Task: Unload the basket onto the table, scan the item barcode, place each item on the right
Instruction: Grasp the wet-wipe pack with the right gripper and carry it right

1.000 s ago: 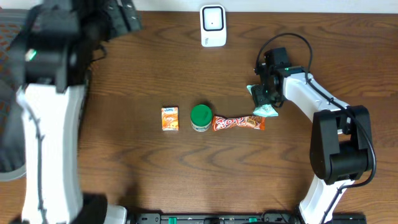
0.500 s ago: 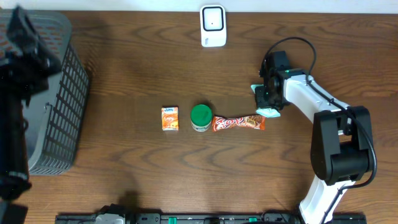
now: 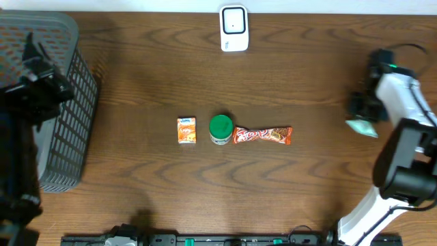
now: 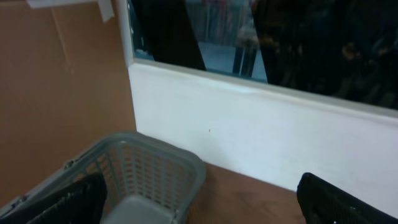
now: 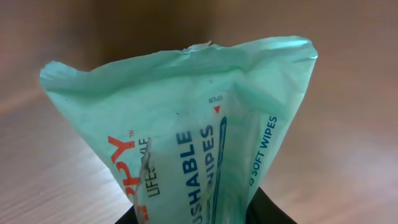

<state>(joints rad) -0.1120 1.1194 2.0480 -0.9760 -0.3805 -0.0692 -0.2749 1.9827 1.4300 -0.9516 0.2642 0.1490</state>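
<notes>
Stage: pick done, scan pending | right pincer [image 3: 360,109] clamps wipes pack [image 3: 361,127] above surface [image 3: 307,191], right edge, well apart from scanner [image 3: 233,28] | left pincer [image 4: 205,208] wide open, empty, near basket [image 4: 143,168] | remaining: present barcode to scanner.

Overhead evenly lit; left wrist dim; right wrist background seemingly defocused.

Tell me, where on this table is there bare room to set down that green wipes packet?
Bare wood lies between the white scanner and the row of items, between the candy bar and the right gripper holding the wipes packet, and between the basket and the orange box. The row itself is crowded: box, green-lidded jar and bar lie close together.
</notes>
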